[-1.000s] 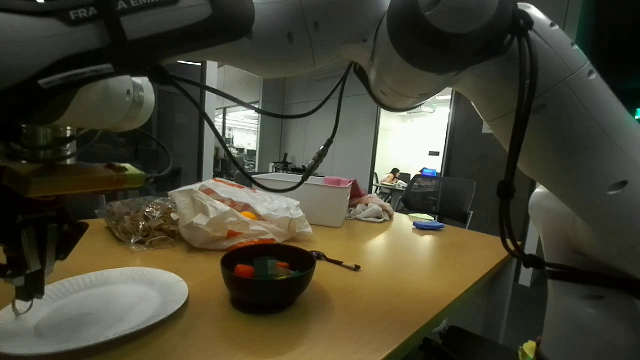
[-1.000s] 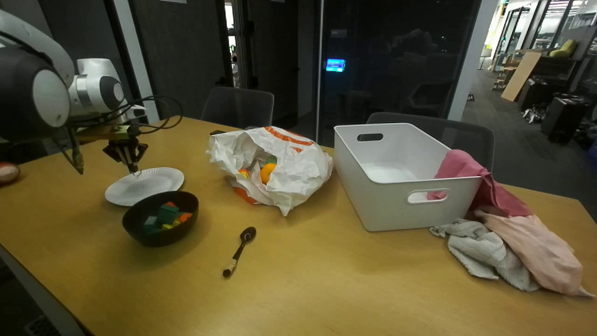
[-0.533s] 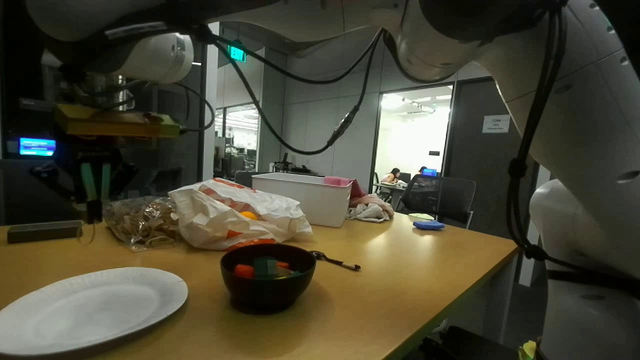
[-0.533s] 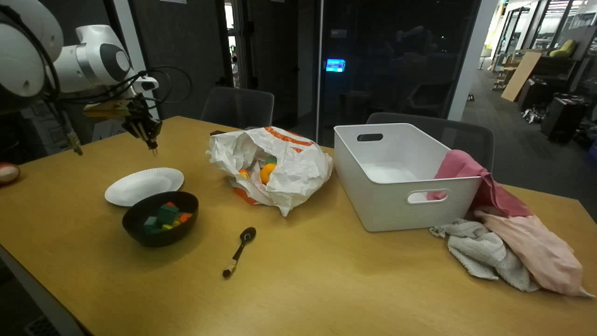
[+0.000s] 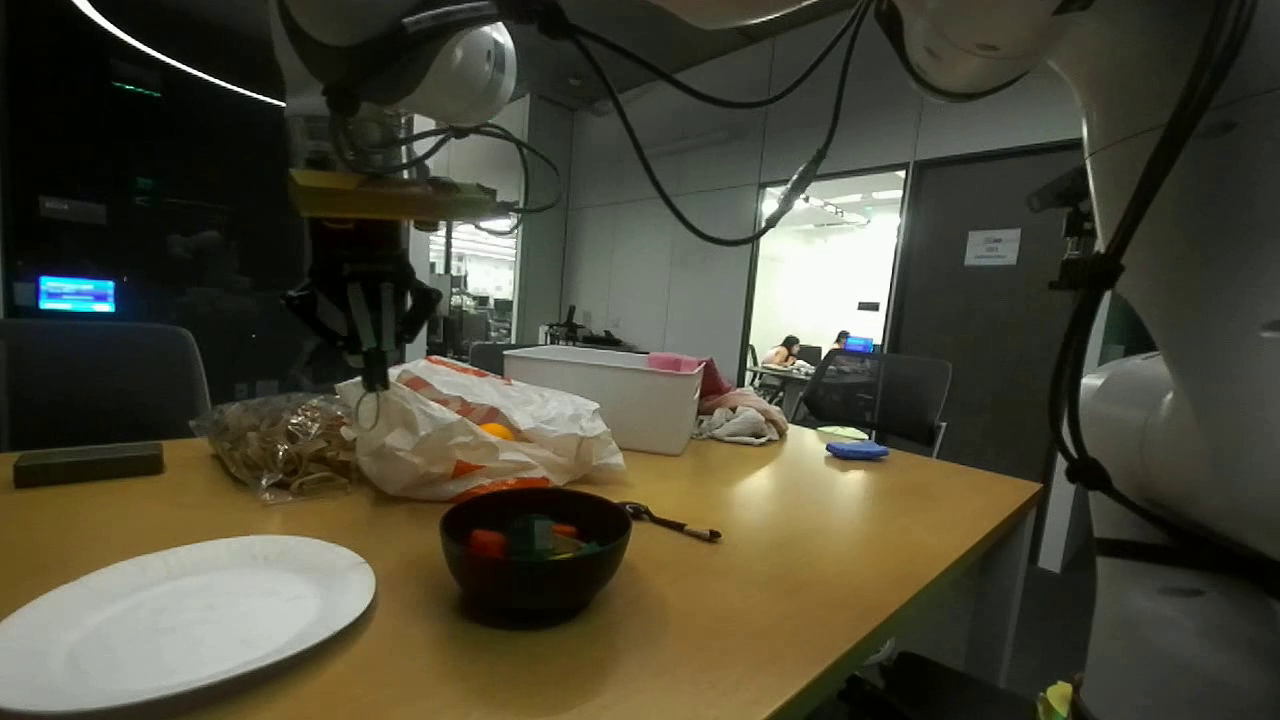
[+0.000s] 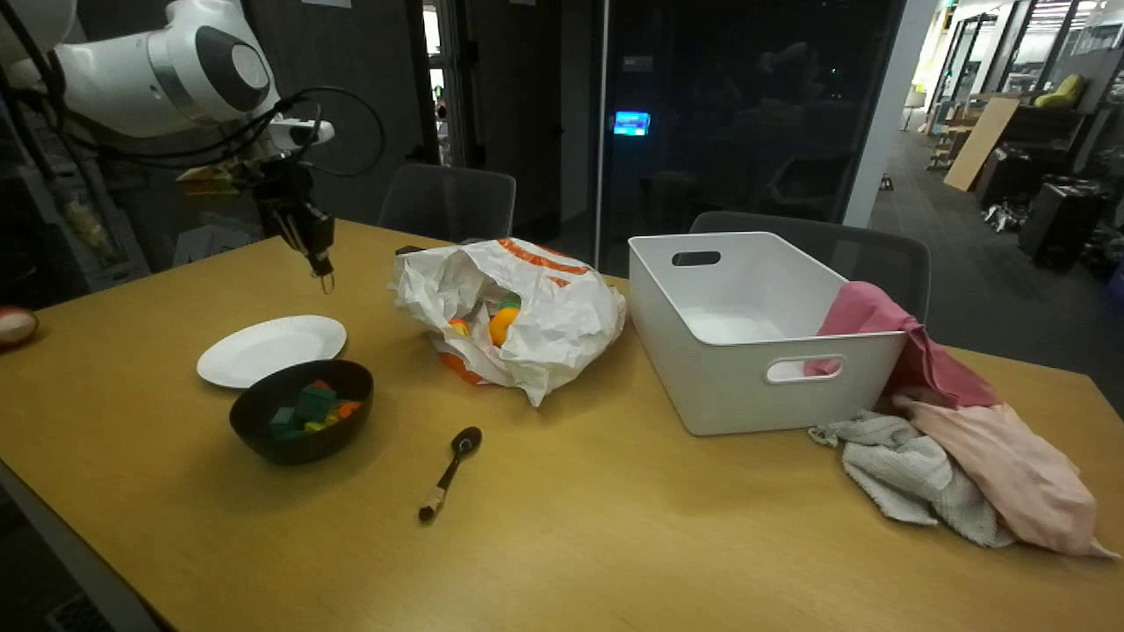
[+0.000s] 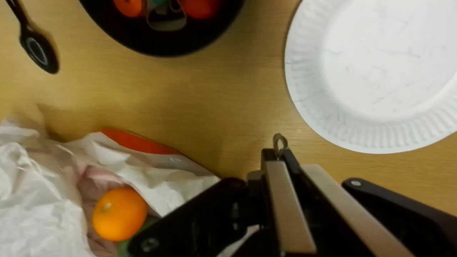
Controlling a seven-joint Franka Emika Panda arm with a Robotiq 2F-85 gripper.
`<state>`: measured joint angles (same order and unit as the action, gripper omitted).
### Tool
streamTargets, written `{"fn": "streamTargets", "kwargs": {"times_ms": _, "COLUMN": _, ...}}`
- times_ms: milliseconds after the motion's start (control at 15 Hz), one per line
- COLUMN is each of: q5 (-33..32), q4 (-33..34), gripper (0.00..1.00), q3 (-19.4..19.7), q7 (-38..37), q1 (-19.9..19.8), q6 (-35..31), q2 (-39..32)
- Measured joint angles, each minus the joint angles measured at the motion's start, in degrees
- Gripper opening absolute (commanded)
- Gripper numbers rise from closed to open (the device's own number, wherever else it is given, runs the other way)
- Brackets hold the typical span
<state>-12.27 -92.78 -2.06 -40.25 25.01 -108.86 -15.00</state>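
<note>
Claw (image 7: pixel 278 156): clenched on a thin loop (image 7: pixel 278 136), perhaps a rubber band
Held aloft: seemingly your transport step
White carrier bag (image 7: pixel 46 200): your next move calls for clearance here

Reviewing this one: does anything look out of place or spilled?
Only mild untidiness: the pink cloth hangs over the rim of the white bin, partly in, partly out, and the white bag slumps open, an orange showing. No spill is visible. The gripper pinches a thin loop, nothing odd there.
</note>
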Motion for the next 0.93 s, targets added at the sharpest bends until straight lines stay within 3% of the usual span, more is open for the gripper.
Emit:
{"fn": "streamTargets", "kwargs": {"times_ms": 400, "q5": 1.6, "q4": -12.7, "gripper": 0.09, "q3": -2.5, "q7": -5.9, "q1": -5.1, "q6": 4.9, "q2": 10.4}}
{"fn": "streamTargets", "kwargs": {"times_ms": 800, "q5": 6.7, "q4": -20.9, "gripper": 0.1, "q3": -3.0, "q7": -6.5, "q1": -10.6, "q6": 2.1, "q2": 13.1}}
{"fn": "streamTargets", "kwargs": {"times_ms": 867, "q5": 7.1, "q4": -22.0, "gripper": 0.35, "q3": -2.9, "q7": -6.5, "q1": -11.3, "q6": 1.0, "q2": 13.1}}
{"fn": "streamTargets", "kwargs": {"times_ms": 933, "q5": 7.4, "q4": -22.9, "gripper": 0.36, "q3": -2.9, "q7": -6.5, "q1": -12.0, "q6": 0.0, "q2": 13.0}}
